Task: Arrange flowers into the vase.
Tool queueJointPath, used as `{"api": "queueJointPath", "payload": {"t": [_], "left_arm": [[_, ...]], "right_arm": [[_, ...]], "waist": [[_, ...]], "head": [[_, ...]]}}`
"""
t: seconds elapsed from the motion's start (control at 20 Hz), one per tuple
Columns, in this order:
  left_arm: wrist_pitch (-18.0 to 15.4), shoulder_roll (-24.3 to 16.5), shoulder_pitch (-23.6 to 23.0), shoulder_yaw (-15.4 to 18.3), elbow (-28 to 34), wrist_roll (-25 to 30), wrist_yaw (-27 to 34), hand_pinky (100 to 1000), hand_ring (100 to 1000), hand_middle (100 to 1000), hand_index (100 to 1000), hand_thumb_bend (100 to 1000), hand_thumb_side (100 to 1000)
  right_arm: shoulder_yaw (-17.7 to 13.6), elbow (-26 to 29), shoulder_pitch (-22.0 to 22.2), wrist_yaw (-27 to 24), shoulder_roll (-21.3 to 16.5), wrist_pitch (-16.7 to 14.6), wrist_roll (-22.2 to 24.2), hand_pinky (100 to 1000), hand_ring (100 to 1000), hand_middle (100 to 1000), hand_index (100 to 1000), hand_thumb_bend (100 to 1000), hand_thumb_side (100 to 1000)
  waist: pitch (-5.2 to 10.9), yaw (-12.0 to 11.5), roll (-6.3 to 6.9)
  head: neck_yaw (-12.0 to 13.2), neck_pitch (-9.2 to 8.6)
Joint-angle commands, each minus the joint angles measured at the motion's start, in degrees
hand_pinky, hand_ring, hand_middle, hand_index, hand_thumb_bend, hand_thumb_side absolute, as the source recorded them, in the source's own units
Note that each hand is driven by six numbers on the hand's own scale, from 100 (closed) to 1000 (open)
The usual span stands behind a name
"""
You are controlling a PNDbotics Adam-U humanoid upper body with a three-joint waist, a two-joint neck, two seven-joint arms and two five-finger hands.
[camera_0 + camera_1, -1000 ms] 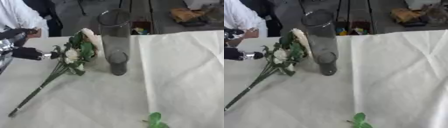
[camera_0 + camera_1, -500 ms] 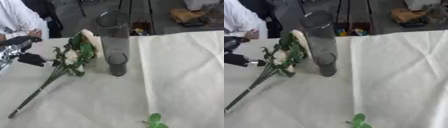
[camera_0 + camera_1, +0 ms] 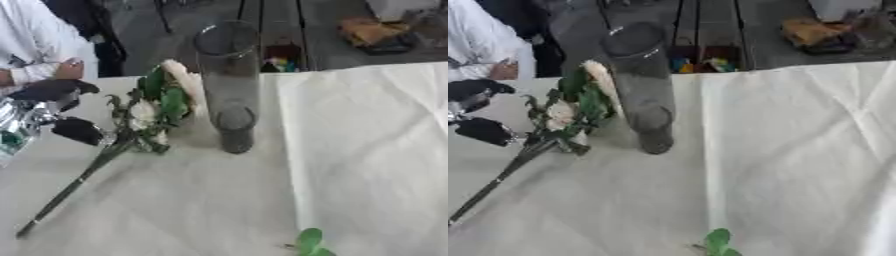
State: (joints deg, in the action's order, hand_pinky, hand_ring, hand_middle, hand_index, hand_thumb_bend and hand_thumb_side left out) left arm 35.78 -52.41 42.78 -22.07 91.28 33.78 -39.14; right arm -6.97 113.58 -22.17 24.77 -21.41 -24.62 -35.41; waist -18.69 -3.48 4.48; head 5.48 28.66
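A tall clear glass vase [image 3: 229, 85] stands upright near the table's middle. Just to its left lies a bunch of white flowers [image 3: 153, 107] with green leaves, heads beside the vase. Its long dark stem [image 3: 70, 187] runs down toward the front left. My left hand [image 3: 39, 112] comes in from the left edge, open, with black fingers spread. One fingertip [image 3: 77, 131] hangs close to the stem just below the leaves, and nothing is held. My right hand shows in neither view.
A white cloth [image 3: 367, 150] covers the right half of the table. A loose green leaf [image 3: 306, 242] lies at the front edge. A person in white sits at the far left corner, and boxes and clutter stand beyond the far edge.
My left hand has moved down and to the right, bringing its fingers closer to the flower stem. The vase and flowers have not moved.
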Motion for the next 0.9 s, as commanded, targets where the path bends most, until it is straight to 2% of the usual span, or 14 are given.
{"api": "queueJointPath", "payload": {"t": [0.05, 0.55, 0.9], "left_arm": [[1.82, -0.90, 1.31, -0.69, -0.06, 1.75, -1.62, 817, 918, 917, 962, 622, 545], [1.94, 1.25, 2.20, -3.38, -5.59, 2.73, -3.11, 808, 910, 915, 959, 607, 537], [2.37, 2.89, 2.75, -4.96, -9.41, 1.69, -3.82, 795, 898, 909, 954, 547, 535]], "right_arm": [[0.16, 1.01, -0.66, -0.76, -0.47, -0.13, 0.25, 660, 770, 649, 815, 100, 1000], [0.46, 1.01, -0.85, -1.12, -0.42, -0.32, 0.68, 660, 771, 647, 815, 100, 1000], [0.74, 1.01, -0.99, -1.40, -0.39, -0.53, 1.02, 660, 771, 645, 816, 100, 1000]], "waist": [[1.04, 0.07, 0.02], [0.87, 0.18, 0.04], [0.67, 0.38, -0.05]], "head": [[0.27, -0.56], [0.51, -0.79], [0.71, -0.96]]}}
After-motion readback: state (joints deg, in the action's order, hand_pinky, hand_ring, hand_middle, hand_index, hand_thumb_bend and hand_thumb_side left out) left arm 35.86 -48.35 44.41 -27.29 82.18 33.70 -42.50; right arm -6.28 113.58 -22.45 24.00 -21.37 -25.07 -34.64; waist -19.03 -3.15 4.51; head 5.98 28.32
